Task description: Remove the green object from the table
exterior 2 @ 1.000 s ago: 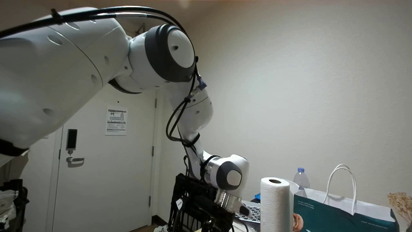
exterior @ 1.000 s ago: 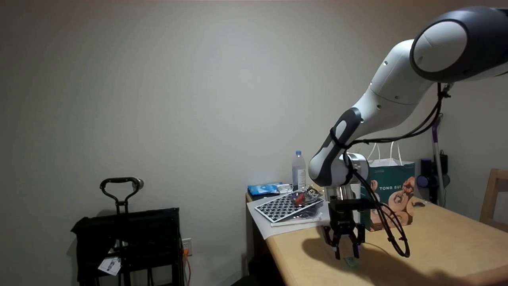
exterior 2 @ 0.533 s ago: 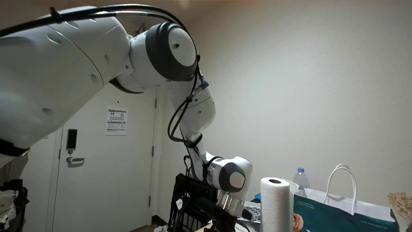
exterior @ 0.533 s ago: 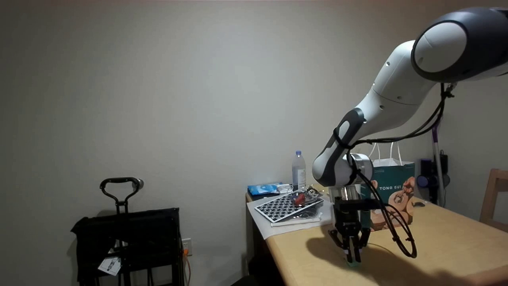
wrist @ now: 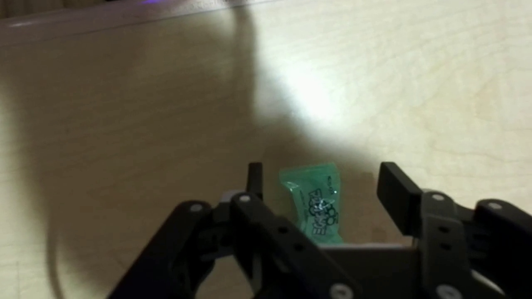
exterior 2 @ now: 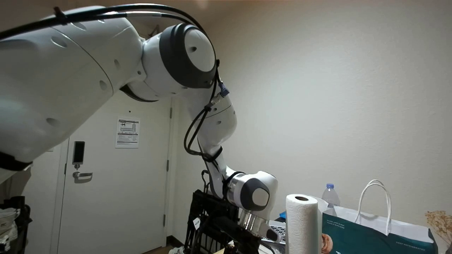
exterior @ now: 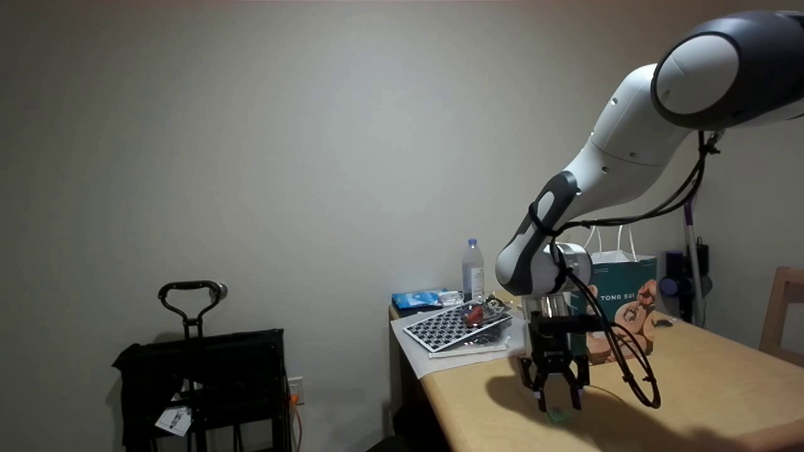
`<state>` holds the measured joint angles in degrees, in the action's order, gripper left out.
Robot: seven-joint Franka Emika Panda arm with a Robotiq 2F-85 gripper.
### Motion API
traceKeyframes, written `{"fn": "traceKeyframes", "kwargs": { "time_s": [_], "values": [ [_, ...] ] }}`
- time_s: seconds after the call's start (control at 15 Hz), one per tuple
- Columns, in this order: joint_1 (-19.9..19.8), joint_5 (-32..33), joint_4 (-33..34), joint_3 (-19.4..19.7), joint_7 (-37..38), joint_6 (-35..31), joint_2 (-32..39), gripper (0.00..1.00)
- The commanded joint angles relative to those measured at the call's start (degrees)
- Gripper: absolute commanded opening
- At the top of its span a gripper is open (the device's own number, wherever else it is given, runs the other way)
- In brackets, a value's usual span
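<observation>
One green packet (wrist: 320,201) lies flat on the one table (exterior: 703,383), near the table's left edge, with dark lettering on top and part of its lower end hidden. One gripper (exterior: 559,402) hangs over it, pointing down. Its two fingers (wrist: 399,199) stand well apart, wider than the packet, and hold nothing. In the wrist view the packet shows between the two, a gap on each side, closer to the finger at that view's left. Whether the tips touch the table cannot be told.

Farther off and to the right stands one teal bag (exterior: 631,307) with white handles. At the table's far left are one upright bottle (exterior: 473,270), one blue pack (exterior: 418,298) left of it, and, nearer, one checkered board (exterior: 440,333) on a white sheet (exterior: 427,364). In an exterior view one paper roll (exterior 2: 302,225) stands upright left of the bag, and one bunch of dried flowers (exterior 2: 439,224) shows at the right. Away from the table are one chair (exterior: 776,307), partly in view at right, and one black stand (exterior: 226,361) at left.
</observation>
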<state>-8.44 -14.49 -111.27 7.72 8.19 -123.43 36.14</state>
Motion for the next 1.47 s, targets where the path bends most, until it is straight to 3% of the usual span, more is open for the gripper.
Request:
{"fn": "traceKeyframes", "kwargs": {
  "time_s": [0.0, 0.07, 0.13, 0.33, 0.87, 1.0, 1.2, 1.4],
  "values": [
    [-0.68, 0.30, 2.67, -1.02, -0.20, 1.03, 1.92, 0.99],
    [-0.58, 0.38, 3.51, -1.12, 0.01, 1.28, 2.56, 0.99],
    [-0.51, 0.44, 4.28, -1.27, 0.11, 1.60, 3.15, 0.71],
    [-0.53, 0.44, 6.09, -1.79, -0.28, 2.04, 4.63, 0.64],
    [-0.34, 0.21, 6.41, -2.01, -0.26, 2.28, 4.25, 0.10],
    [1.22, 1.03, 4.85, -1.64, 1.42, 1.87, 1.93, 0.03],
    [5.16, 3.05, 4.75, -1.02, 5.97, 2.20, -0.46, 0.06],
    [12.35, 9.75, 6.30, 0.33, 15.98, 3.69, -2.12, 0.06]
  ]
}}
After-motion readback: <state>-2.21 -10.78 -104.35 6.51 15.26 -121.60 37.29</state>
